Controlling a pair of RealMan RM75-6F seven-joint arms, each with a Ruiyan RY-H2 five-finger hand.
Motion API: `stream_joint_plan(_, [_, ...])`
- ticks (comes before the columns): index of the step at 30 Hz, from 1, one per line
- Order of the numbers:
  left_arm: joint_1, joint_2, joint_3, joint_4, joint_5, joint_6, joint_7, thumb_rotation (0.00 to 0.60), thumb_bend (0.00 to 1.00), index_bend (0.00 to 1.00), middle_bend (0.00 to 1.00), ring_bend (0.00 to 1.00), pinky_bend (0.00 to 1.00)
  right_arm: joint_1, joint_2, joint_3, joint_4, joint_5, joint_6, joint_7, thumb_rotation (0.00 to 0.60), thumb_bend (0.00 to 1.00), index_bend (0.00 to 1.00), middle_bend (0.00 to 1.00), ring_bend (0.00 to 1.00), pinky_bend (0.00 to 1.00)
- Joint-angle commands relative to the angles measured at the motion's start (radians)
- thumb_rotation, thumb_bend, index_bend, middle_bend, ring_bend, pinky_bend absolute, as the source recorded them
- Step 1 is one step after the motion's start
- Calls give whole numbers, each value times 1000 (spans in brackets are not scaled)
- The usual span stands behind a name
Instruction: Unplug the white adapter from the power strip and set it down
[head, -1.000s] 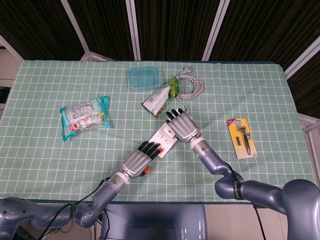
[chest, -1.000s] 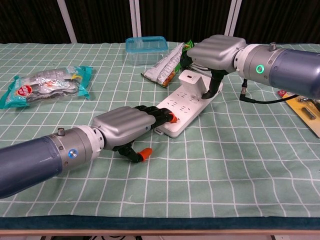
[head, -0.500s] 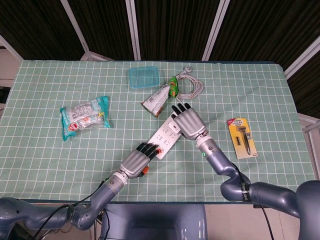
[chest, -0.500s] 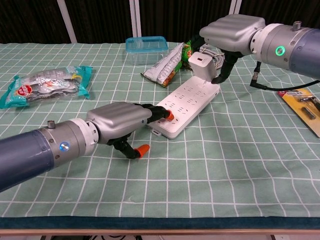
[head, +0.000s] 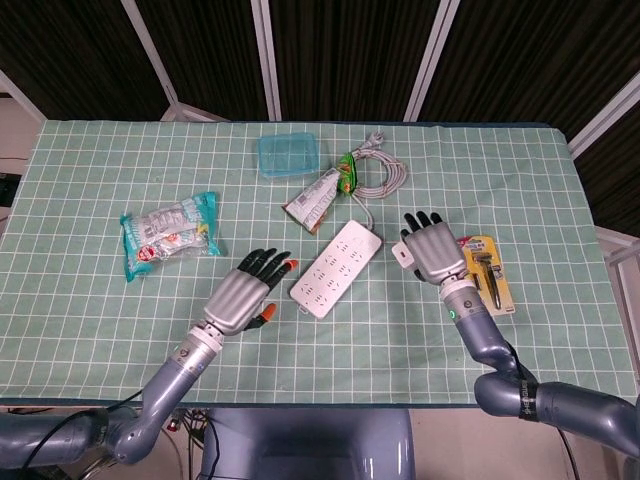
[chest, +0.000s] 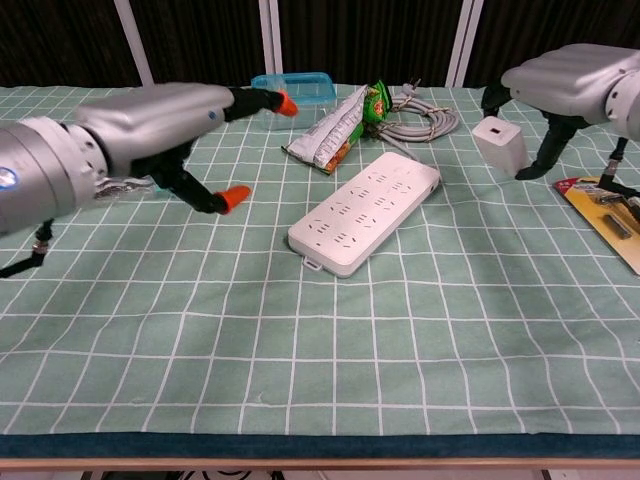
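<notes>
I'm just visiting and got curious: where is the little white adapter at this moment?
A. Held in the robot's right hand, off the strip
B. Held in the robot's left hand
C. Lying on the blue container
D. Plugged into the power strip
A: the right hand holds the white adapter to the side of the power strip, whose sockets are all bare.

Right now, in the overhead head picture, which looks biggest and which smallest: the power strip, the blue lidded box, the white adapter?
1. power strip, clearly the largest, long and flat.
2. blue lidded box, a good deal smaller in outline.
3. white adapter, smallest, though the right hand holding it hides part of it.
</notes>
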Motion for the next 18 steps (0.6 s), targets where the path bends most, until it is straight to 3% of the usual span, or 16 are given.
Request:
stream_joint_plan(1, [51,92,1,-69,38,64,-29,600,326,99,45,18,104,-22,11,-17,-13,38,29,-36,600,627,443,156,109,221])
stream_joint_plan(6, [114,194,24,-123,76,132,-68,600,268,99,45,18,102,-46,12,-34,-34,75,77,-80,600,584,96,28,9,140])
stream_joint_plan(8, [141,227,38,-135,89,155,-85,600,258,99,45,18,101,-58,11,-41,-43,82,99,-90,600,534,24,4,0,108])
stream_joint_plan(14, [239,309,88,-147,135,245,-164,600,243,99,43,18,101,-122,16,-59,-77,32,199,-43,600,480,0,0,0,22])
stream_joint_plan(18, [313,349,127,-138,174,315,-232,600,216,99,41,18,101,-193,49,-95,-137,-80,286,47,600,479,0,0,0,0])
